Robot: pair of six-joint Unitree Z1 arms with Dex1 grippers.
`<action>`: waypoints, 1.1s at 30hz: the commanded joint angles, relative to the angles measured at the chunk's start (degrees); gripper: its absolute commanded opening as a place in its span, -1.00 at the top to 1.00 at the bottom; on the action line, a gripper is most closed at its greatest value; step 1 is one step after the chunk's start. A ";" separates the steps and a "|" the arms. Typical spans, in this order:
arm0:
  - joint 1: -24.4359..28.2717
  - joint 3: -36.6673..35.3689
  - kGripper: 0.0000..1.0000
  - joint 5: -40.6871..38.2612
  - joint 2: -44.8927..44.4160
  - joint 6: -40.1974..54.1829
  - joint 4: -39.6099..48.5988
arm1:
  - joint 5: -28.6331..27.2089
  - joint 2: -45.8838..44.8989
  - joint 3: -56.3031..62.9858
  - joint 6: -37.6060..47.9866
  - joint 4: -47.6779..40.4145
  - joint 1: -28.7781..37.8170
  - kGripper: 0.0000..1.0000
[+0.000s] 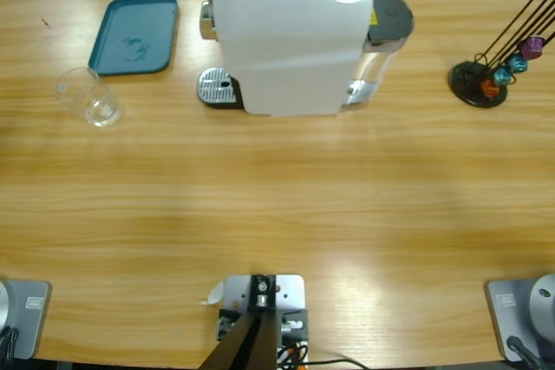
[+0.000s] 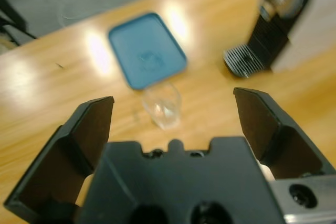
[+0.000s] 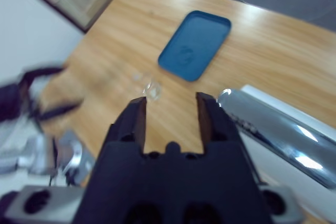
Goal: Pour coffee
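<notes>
From above, my tabletop is evenly and brightly lit, with a soft pale sheen across the wood and only short, faint shadows beside the coffee machine and the glass. Along my left tool, two white patches of glare flank the teal tray, and everything beyond the jaws is soft and out of focus. Along my right tool, the picture is blurred, most at its left edge, with bright streaks on the machine's silver top.

The wooden table carries a teal tray, a glass, a coffee machine and a capsule rack.
</notes>
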 commanded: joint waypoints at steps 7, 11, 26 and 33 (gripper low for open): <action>4.43 11.04 -0.99 0.53 22.13 -0.45 -20.70 | -0.89 -17.86 36.13 -0.33 -4.89 7.34 -1.00; 4.20 16.24 -0.99 0.53 23.85 -4.23 -27.03 | -0.98 -20.53 42.93 -0.05 -7.98 7.34 -1.00; 4.78 21.94 -0.99 5.10 36.66 -6.03 -44.13 | -1.30 -23.18 57.43 4.54 -21.06 7.34 -1.00; 4.72 23.20 -0.99 4.96 42.29 -7.66 -51.00 | -1.30 -23.13 58.91 5.51 -22.84 7.34 -1.00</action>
